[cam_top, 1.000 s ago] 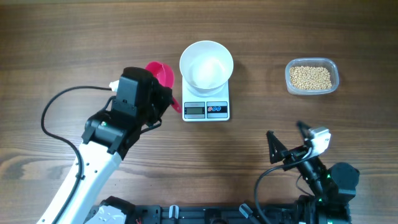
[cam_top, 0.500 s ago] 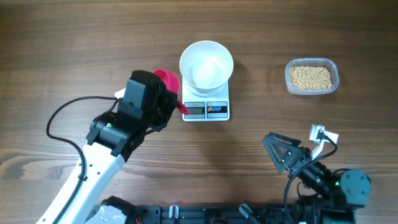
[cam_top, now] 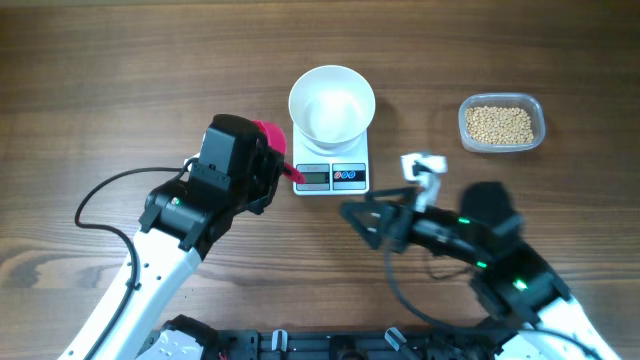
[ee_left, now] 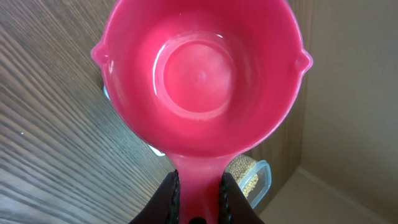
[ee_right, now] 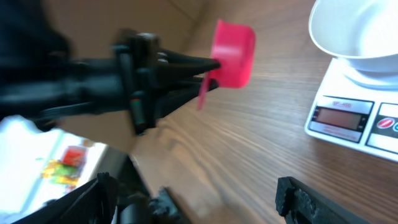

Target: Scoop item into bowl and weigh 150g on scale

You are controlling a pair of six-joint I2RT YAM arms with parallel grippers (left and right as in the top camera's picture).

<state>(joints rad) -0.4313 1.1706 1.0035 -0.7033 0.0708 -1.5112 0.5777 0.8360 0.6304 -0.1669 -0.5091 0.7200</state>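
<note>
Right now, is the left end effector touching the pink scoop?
Touching. The left wrist view shows the left end effector closed on the handle of the pink scoop, no gap either side.

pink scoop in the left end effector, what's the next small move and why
Probably the left end effector should hold the scoop still while the open right one comes in to take it: the scoop is empty, so is the bowl on the scale, and the beans sit in the tub on the right.

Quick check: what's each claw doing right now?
Left claw: closed on the handle of the pink scoop, which is empty.
Right claw: open, holding nothing.
</note>
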